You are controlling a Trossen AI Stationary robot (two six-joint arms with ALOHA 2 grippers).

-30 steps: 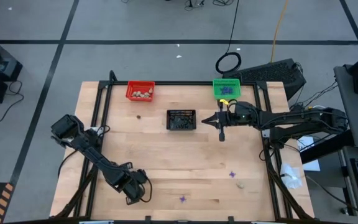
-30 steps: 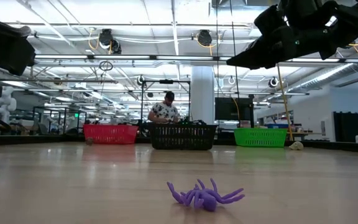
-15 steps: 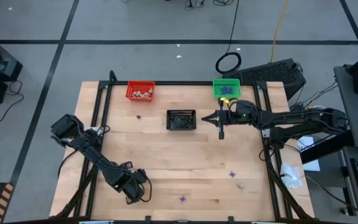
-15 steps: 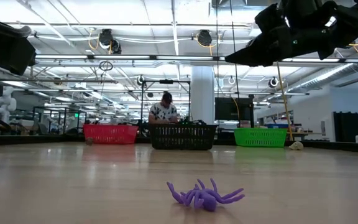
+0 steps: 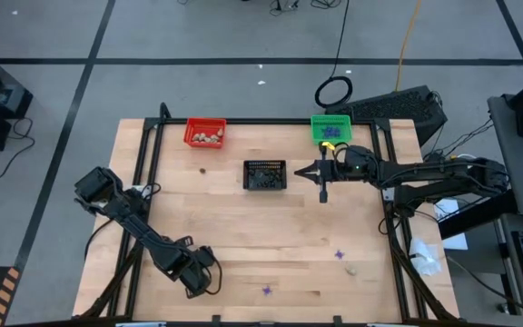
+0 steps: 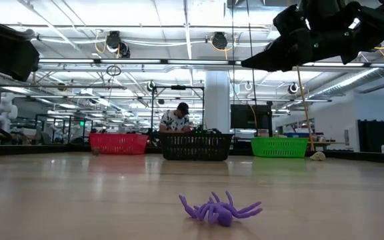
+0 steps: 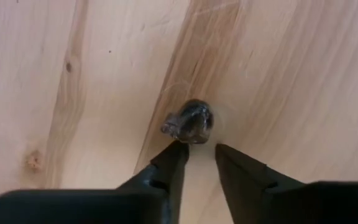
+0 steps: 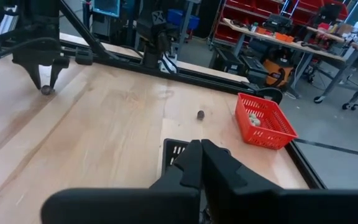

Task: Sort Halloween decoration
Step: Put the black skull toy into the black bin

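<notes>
Nothing has shifted: left pincer point(image 7: 199, 151) apart before a dark bit point(image 7: 189, 122), right pincer point(image 8: 201, 149) together.

We see even, bright light from ceiling strip lamps point(image 6: 145, 63). They glare slightly in the low view. The table point(image 5: 243, 236) shows only soft shadows. The purple spider point(image 6: 219, 210) is sharp, the hall behind softer.

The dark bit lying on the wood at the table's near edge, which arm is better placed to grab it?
The left. Its claw sits right at the dark bit, fingers slightly parted, tips almost touching it. The right claw is shut and hangs beside the black basket, far across the table.
</notes>
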